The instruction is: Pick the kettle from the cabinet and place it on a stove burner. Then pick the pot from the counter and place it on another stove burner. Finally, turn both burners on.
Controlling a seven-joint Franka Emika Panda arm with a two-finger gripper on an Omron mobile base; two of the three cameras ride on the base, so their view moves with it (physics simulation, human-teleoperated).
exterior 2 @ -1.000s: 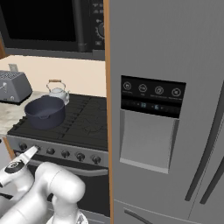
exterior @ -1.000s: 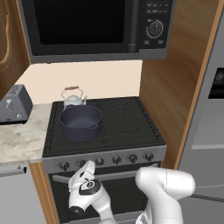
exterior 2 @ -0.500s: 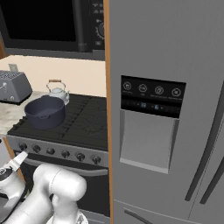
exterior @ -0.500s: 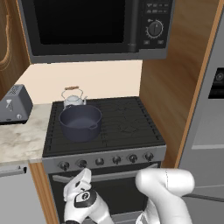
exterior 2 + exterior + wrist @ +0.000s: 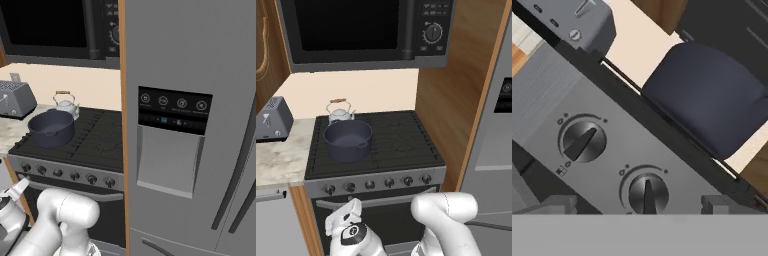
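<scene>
The pot (image 5: 348, 140) sits on the near left burner of the stove (image 5: 406, 145), and the kettle (image 5: 339, 113) stands just behind it on the far left burner, so close that they may touch. Both base views show this pairing, the right base view from the other side, with the pot (image 5: 51, 128) in front of the kettle (image 5: 65, 105) and the toaster (image 5: 15, 98) on the counter (image 5: 10, 132) to the left.

The left base view alone shows the gripper (image 5: 344, 216) low in front of the oven door, below the row of knobs (image 5: 349, 187) at the left end of the panel. The right base view catches just its white tip at the left edge. The hand view gives the close look the base cameras lack: two round knobs (image 5: 583, 142) on the grey panel, the pot's dark wall (image 5: 709, 95) above them, and the finger tips (image 5: 554, 204) set wide apart with nothing between them, one knob (image 5: 647, 193) lying in the gap.

Compared with a second ago, the hand has sunk lower against the oven front and backed away from the left knobs; pot and kettle have not moved, and the jaws remain spread.
</scene>
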